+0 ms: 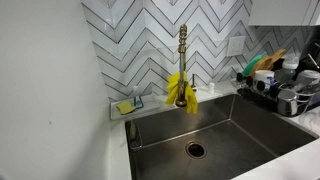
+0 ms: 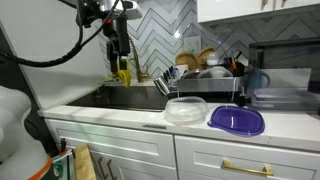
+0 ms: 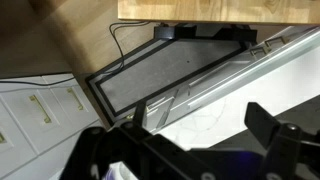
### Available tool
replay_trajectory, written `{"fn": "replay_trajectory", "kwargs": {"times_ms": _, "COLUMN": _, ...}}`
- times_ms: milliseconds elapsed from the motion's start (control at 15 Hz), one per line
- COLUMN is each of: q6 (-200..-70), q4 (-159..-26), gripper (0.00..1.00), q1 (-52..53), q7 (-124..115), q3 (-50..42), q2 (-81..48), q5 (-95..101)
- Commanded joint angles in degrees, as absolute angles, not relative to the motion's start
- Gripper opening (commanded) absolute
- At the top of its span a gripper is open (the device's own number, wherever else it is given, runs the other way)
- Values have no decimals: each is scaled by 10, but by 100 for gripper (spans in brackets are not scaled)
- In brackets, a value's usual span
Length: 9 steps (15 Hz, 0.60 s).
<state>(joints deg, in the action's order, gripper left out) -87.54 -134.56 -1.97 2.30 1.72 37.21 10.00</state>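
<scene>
Your gripper (image 2: pixel 120 47) hangs at the far left end of the counter (image 2: pixel 110 113), and in the wrist view its fingers (image 3: pixel 140 115) stand wide apart with nothing between them. Just below it in an exterior view shows the yellow rubber gloves; whether you touch them I cannot tell. Those gloves drape over the spout of the brass faucet (image 1: pixel 183 45), above the steel sink (image 1: pixel 250 130) and close to the chevron-tiled wall (image 1: pixel 150 40). A yellow sponge (image 1: pixel 125 107) lies left of the faucet, at the foot of that wall. A dish rack (image 2: pixel 205 78) loaded with dishes stands beside the sink. In front of it on the counter lie a clear plastic container (image 2: pixel 185 110) and a purple lid (image 2: pixel 237 120), just beside each other
</scene>
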Motion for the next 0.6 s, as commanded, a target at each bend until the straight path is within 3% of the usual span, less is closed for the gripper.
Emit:
{"fn": "replay_trajectory", "kwargs": {"times_ms": 0, "q6": -873, "q4": -1344, "gripper": 100, "q1": -10, "q7": 19, "q3": 10, "q2": 371, "q5": 103}}
{"fn": "replay_trajectory", "kwargs": {"times_ms": 533, "q6": -891, "q4": -1348, "gripper": 100, "q1": -7, "q7": -2, "q3": 25, "q2": 366, "q5": 103}}
